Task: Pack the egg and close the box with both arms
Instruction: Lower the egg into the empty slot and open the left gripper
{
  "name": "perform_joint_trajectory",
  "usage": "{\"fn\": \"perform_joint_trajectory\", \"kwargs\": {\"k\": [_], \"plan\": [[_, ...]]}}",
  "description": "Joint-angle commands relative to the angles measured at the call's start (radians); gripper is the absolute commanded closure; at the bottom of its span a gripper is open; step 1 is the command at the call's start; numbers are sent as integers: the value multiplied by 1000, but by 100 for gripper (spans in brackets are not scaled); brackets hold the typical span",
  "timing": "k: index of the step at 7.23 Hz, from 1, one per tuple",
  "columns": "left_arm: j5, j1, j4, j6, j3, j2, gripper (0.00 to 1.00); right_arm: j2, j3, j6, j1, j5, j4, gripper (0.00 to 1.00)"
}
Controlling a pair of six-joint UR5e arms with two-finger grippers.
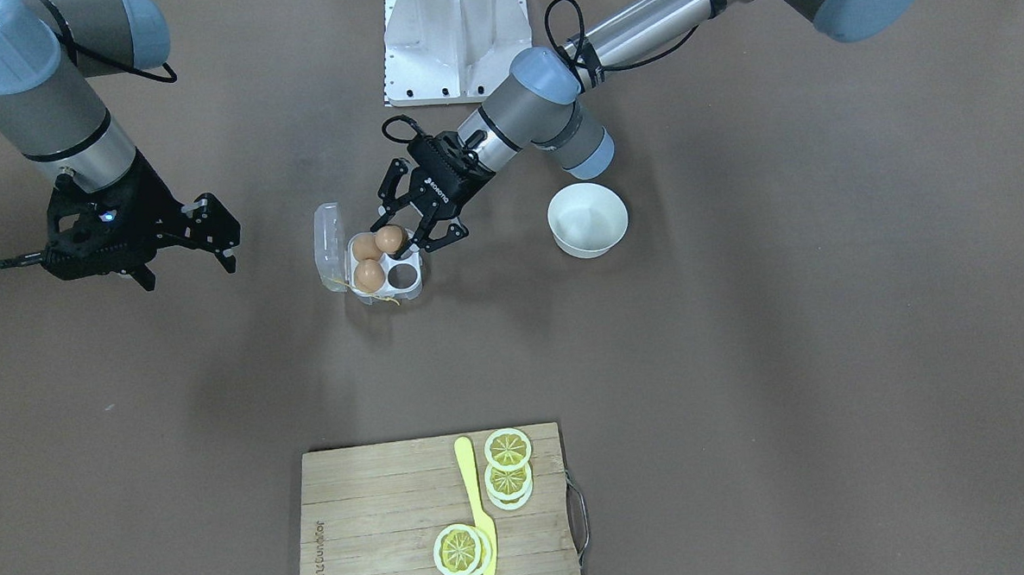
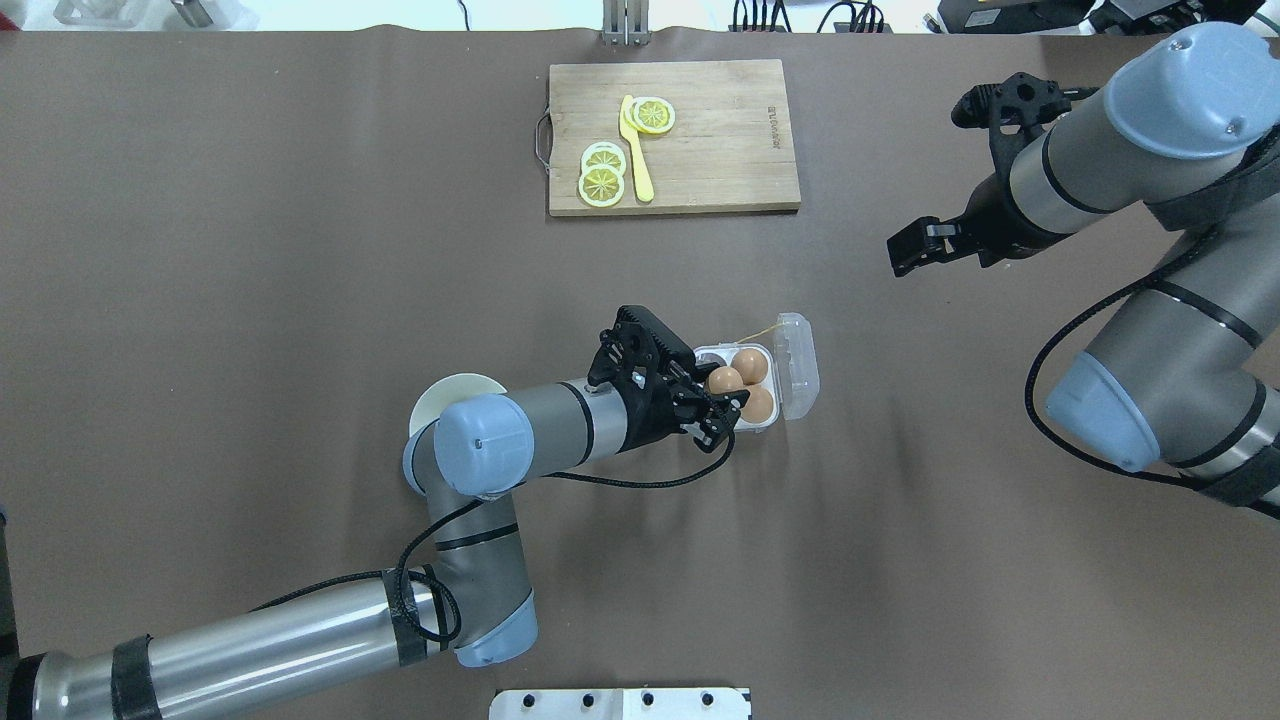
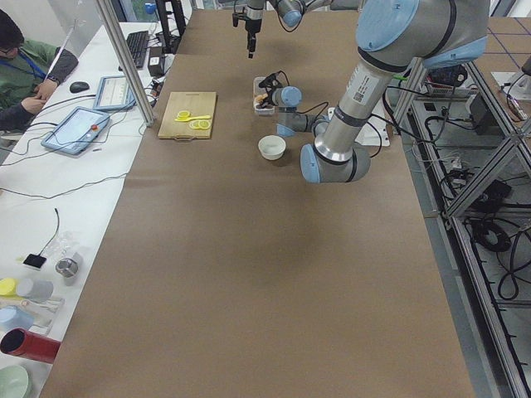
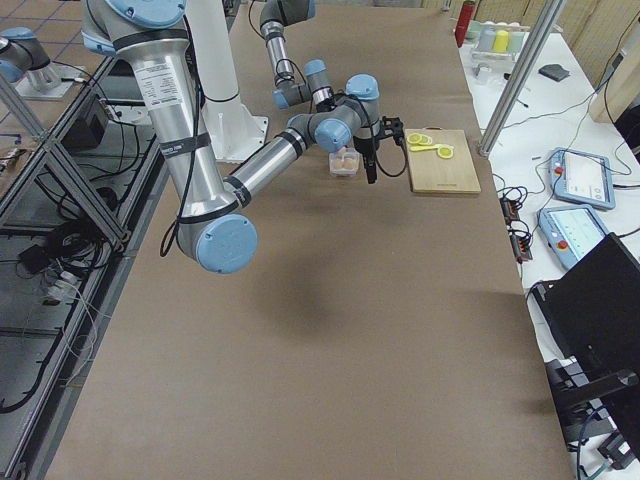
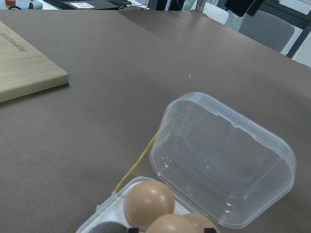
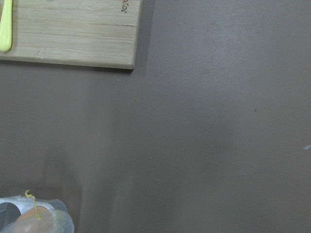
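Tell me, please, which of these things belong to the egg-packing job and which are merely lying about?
Job: egg, box, left tool, right tool.
Lying about: white bowl, cutting board, lemon slices, yellow knife.

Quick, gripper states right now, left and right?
Left gripper: closed on the egg, over the box.
Right gripper: open, holding nothing.

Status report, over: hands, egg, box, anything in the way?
Left hand shut on egg, just above open box. Right hand open, off to the side. Two other eggs seated; lid folded back, nothing blocking.
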State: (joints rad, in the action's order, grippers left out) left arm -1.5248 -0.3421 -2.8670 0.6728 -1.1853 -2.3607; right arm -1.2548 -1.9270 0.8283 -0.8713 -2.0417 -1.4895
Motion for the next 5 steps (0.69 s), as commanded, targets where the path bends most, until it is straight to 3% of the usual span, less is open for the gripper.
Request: {"fn": "perform_joint_trajectory", "kwargs": {"k": [1, 4, 5], "plan": [[0, 0, 0, 4, -7, 0, 32, 0, -1, 0, 0, 0, 0, 0], [-1, -9, 14, 13, -39, 1, 33, 0, -1, 0, 0, -2, 0, 0], [-1, -26, 15, 43, -43, 1, 38, -1, -1, 0, 0, -3, 0, 0]]}}
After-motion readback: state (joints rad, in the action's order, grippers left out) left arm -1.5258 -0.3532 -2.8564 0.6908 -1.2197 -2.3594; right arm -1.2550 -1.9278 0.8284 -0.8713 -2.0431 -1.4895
